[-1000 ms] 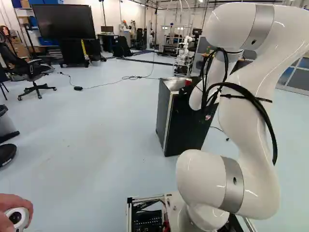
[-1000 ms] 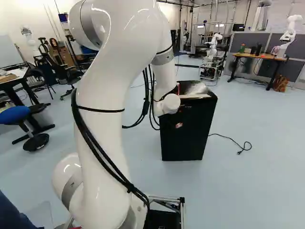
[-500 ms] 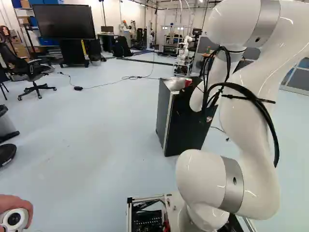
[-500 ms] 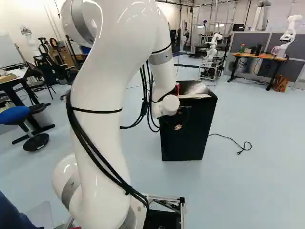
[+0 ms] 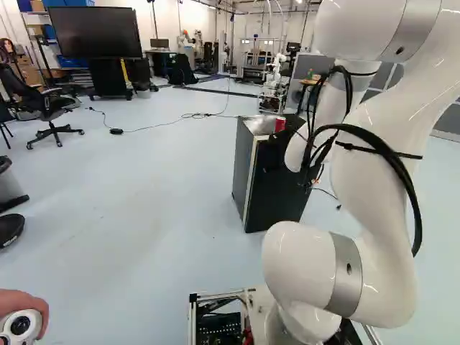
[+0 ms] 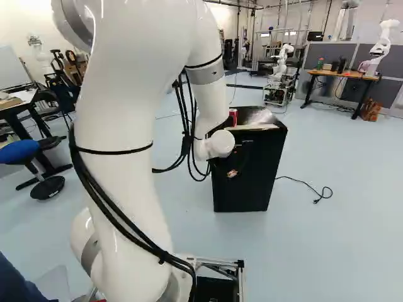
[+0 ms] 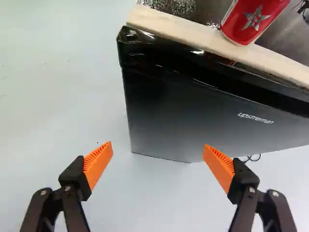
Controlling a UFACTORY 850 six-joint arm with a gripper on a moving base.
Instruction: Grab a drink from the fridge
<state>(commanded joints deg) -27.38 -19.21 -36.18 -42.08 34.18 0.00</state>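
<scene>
Presently, my gripper: fingers spread wide, with their orange pads well apart; the wrist view shows this plainly.
Red can: on top of the fridge, close to the edge that carries a pale wooden strip. It bears a silver star, and its base overlaps the strip in my wrist view. Both base views show it upright.
Fridge: black, boxy, standing on the floor. Its glossy face lies ahead of my fingers in the wrist view, and one top corner shows where the strip ends, with the can further along that edge.
Fridge top: silvery metal beyond the strip, shiny and uneven in places.
My arm: reaches from the base to the near side of the fridge, with black cables strapped along it.
Plug cord: on the floor beside the fridge, loosely curled, at the right of the right base view.
Wooden desk: well beyond the fridge, before grey partitions; another robot rises by its right end in the right base view.
</scene>
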